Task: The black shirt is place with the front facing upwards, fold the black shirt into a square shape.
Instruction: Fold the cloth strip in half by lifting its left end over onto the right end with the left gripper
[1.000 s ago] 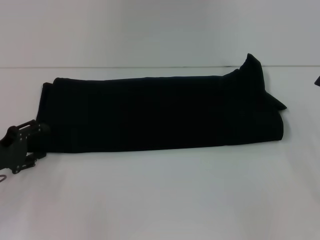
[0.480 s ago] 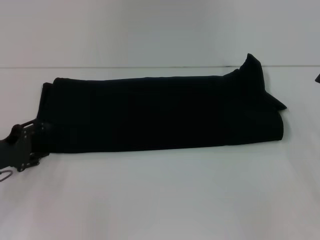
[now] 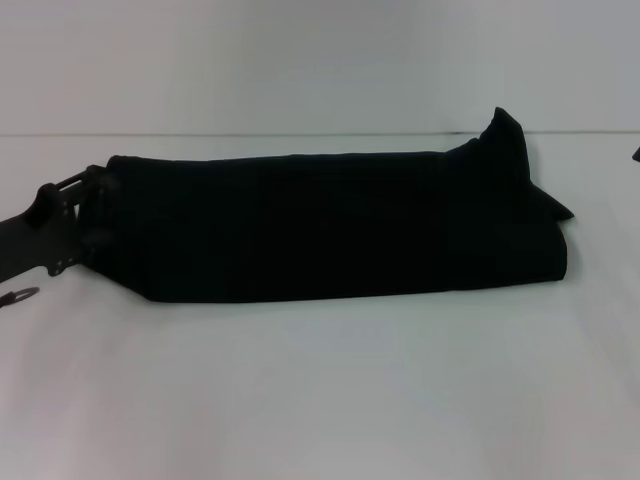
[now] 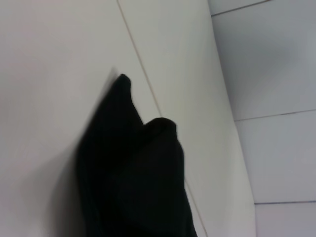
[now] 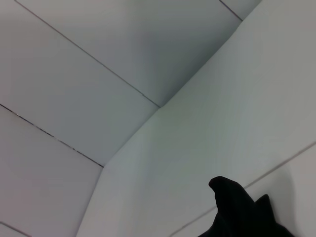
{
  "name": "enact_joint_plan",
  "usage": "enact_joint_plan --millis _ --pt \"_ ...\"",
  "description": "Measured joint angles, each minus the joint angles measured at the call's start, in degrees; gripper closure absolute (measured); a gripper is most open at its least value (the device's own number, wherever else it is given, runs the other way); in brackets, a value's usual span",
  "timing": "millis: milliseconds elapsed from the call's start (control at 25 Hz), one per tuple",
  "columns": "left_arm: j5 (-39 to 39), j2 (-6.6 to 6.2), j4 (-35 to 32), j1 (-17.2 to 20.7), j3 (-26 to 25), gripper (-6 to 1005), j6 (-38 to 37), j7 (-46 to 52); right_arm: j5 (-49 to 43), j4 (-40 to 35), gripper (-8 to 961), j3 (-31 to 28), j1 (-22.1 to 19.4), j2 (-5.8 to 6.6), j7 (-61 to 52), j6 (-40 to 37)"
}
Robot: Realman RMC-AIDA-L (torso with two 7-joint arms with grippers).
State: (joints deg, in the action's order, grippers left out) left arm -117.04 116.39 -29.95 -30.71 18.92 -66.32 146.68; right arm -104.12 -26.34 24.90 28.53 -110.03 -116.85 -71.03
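Across the middle of the head view, one shirt (image 3: 330, 225) lies on the white bench (image 3: 320, 390), folded into a long dark band running from left to right. No lettering or label shows on it. Its right end is bunched, with a peak of cloth standing up toward the upper right and a small flap poking out just below that peak. Its lower left corner is lifted and slants up toward the left edge.

At the left edge of the head view, the left claw (image 3: 92, 215) is closed on the shirt's left end, touching the cloth. The left wrist view shows only the shirt (image 4: 133, 173) as a dark fold over the bench (image 4: 49, 74).

The right claw hardly shows: only a dark sliver at the right edge of the head view, so whether it is open cannot be told.
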Motion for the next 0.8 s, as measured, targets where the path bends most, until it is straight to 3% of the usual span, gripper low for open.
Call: enact_joint_plan --millis 520,640,800 --pt "-0.36 0.02 0.42 1.2 -0.17 316 -0.21 0.14 -0.03 0.04 100 -0.03 -0.19 -0.06 0.04 -0.24" --pt "-5.37 -1.46 0.37 1.23 0.16 319 -3.32 2.65 -0.03 -0.06 100 -0.04 -0.31 -0.07 0.08 -0.21" --pt "-11.38 -2.14 -1.85 2.89 -2.34 321 -6.65 6.48 -0.03 -0.09 100 -0.04 -0.32 -0.06 0.14 -0.11"
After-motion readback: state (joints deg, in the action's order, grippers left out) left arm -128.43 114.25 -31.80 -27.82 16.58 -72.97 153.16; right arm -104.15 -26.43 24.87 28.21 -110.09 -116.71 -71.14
